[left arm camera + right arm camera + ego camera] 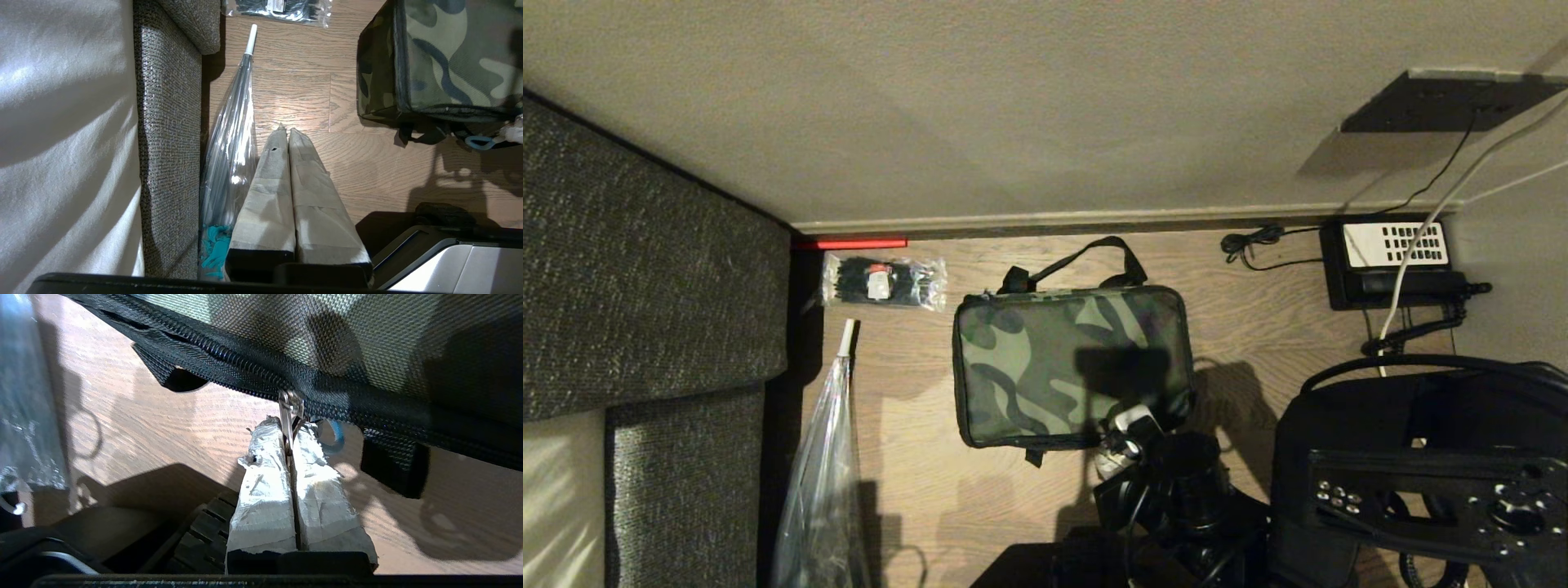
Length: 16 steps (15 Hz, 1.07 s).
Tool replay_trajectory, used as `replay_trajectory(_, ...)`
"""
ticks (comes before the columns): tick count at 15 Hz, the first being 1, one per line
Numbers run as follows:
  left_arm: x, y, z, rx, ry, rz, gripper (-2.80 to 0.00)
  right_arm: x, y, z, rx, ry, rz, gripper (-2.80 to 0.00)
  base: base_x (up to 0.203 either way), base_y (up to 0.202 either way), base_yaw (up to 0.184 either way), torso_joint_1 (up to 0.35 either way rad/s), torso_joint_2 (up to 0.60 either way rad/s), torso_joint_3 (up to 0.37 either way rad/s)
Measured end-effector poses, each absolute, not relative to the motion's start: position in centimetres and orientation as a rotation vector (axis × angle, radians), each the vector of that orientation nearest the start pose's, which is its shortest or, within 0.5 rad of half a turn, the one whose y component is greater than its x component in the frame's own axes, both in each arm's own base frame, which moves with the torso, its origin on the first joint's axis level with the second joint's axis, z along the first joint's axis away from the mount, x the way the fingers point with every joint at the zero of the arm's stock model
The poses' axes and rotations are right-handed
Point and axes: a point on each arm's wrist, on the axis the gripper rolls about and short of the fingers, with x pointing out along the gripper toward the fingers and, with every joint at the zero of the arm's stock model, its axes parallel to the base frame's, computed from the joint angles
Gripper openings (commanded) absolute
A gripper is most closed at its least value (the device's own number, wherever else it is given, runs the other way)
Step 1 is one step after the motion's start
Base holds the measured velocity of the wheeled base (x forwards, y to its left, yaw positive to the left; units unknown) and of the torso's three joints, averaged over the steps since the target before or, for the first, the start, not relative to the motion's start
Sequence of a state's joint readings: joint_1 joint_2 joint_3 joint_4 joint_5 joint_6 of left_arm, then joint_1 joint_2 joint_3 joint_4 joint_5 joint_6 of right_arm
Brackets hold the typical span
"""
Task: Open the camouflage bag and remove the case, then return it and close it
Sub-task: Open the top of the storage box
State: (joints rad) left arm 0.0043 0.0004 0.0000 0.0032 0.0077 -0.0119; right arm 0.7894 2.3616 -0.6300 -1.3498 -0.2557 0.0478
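I see the grey woven sofa [645, 269] filling the left of the head view, on a wood-plank floor [907, 482]. The camouflage bag [1070, 367] lies mid-frame, soft, boxy and zipped, so its contents stay hidden. A clear furled umbrella [825, 474] runs down the lower left; above it, a clear packet of black ties [884, 282]. My right gripper [291, 430] pinches the metal zipper pull [289, 412] at the bag's lower edge. My left gripper [284, 132] hangs with its taped fingers pressed together, holding nothing.

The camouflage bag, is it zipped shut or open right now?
Shut. The camouflage bag lies flat with no red lining showing, and its zipper teeth are meshed. The right gripper is pinching the zipper pull.
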Motion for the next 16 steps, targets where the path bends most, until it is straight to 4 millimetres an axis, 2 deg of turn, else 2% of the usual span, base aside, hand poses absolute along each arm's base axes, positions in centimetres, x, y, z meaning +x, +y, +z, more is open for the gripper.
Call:
replay_trajectory(6,-2.3,0.0,7.5,-0.012,0.003,0.012,-2.8,24.8,24.1,0.3,-0.137,0.332,0.515,-2.8,0.0,0.0,0.0,0.0,0.0,0.0)
replay_trajectory(16,-2.3,0.0,7.5,-0.012,0.004,0.012,-2.8,24.8,22.3,0.5,-0.142,0.352,0.481,-2.8,0.0,0.0,0.0,0.0,0.0,0.0)
